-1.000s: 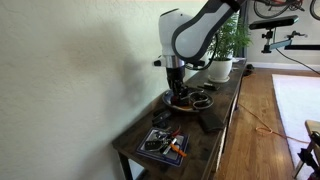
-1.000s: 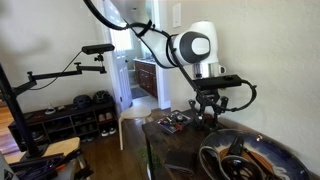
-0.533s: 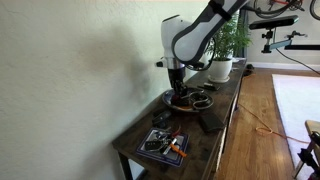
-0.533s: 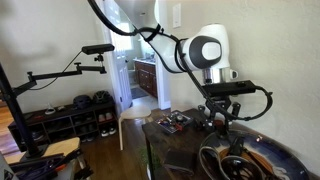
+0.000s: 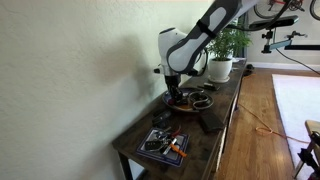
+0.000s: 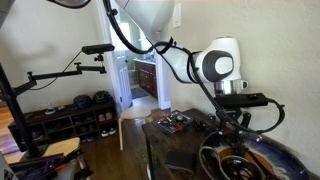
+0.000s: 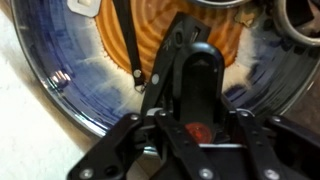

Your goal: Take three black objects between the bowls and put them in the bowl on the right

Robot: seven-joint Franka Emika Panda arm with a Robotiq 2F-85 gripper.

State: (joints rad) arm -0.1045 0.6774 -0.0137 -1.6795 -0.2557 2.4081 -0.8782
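Note:
My gripper [image 7: 190, 95] hangs over the round blue bowl [image 7: 60, 70] with the orange-brown inside and is shut on a black object [image 7: 186, 45] that juts out above the bowl's middle. A thin black stick-like object [image 7: 125, 40] lies inside that bowl. In both exterior views the gripper [image 5: 176, 90] [image 6: 238, 138] is low over this round bowl [image 5: 181, 101] [image 6: 262, 162]. The squarish dark tray-like bowl [image 5: 163, 145] [image 6: 175, 122] with orange pieces sits at the other end of the table. Another black object [image 5: 204, 122] lies between the bowls.
Black rings [image 5: 203, 100] lie inside the round bowl. A potted plant [image 5: 226, 50] stands at the table's far end. The narrow dark table [image 5: 215, 140] runs along a wall [image 5: 80, 70]. A camera stand [image 6: 50, 80] and a shoe rack [image 6: 70, 115] are across the room.
The arm has carried the shut gripper and its black object a little way over the round bowl, and it has come lower.

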